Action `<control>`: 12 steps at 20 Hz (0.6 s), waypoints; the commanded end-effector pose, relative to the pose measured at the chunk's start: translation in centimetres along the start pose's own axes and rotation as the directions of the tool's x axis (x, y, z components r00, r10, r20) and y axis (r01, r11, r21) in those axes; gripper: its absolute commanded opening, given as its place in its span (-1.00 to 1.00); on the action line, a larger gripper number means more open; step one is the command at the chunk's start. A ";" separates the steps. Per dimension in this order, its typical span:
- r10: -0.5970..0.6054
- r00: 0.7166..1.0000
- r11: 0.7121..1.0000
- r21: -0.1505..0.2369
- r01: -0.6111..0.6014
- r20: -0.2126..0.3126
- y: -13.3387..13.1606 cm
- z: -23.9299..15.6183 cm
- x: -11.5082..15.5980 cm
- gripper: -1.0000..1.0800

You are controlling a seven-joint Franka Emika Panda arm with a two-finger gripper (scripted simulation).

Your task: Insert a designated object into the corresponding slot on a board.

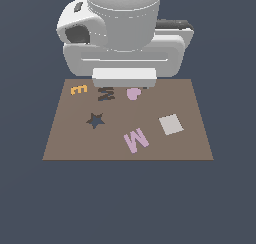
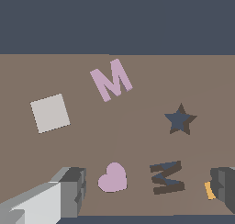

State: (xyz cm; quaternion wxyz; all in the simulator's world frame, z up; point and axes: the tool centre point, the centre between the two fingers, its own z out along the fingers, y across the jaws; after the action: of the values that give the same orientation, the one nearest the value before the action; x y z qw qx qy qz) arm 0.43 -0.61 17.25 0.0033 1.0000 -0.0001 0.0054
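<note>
Fingers (image 2: pixel 69 191) of the gripper (image 2: pixel 147 191) are hanging spread and empty; pink M (image 1: pixel 136 139) is lying free ahead of the slot, awaiting pickup.

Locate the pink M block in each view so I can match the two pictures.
Exterior view: the pink M block lies on the board, near its front edge.
Wrist view: the pink M block lies free, ahead of the gripper.
Shared landmark: the white square beside it.
</note>
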 end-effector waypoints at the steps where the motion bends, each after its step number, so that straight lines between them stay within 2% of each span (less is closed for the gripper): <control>1: 0.000 1.000 1.000 0.000 0.000 0.000 0.0 0.0 0.0 0.92; 12: -0.083 0.997 0.997 0.002 0.083 0.001 -0.2 2.2 1.7 0.92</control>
State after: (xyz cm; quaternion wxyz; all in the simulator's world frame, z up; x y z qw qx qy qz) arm 1.75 -0.51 15.60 0.0026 0.9995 0.0319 0.0051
